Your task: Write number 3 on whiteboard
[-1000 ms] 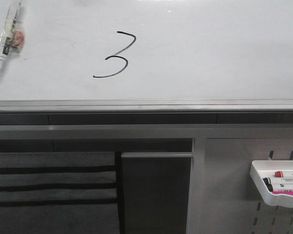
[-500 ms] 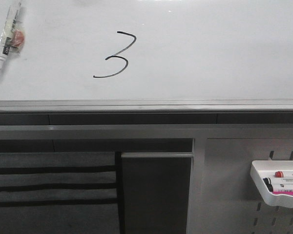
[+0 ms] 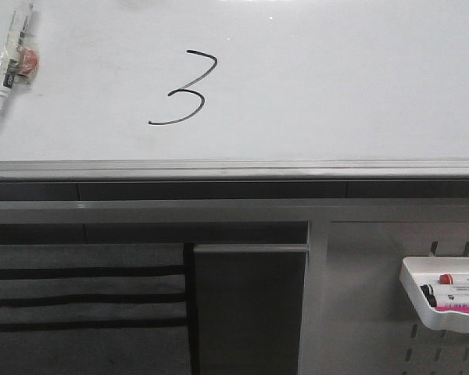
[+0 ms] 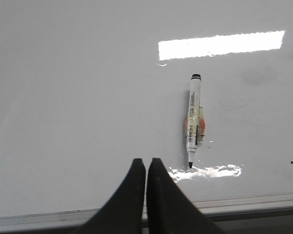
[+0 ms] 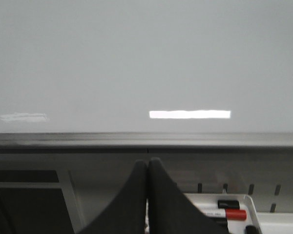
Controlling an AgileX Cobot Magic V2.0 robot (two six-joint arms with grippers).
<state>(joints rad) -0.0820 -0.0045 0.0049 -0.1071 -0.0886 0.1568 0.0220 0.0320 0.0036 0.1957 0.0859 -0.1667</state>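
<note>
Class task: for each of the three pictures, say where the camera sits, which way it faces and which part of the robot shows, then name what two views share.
Front view: faces forward over the large glossy white whiteboard, with the thin black number 3 and a white tray; no robot part shows.
Left wrist view: on the left arm, looking at the board past the shut left tool.
Right wrist view: on the right arm, facing the board edge past the shut right tool.
Shared: front and left wrist views both show the uncapped white marker pen.

Black number 3 (image 3: 184,88) on glossy white whiteboard (image 3: 336,86).
</note>
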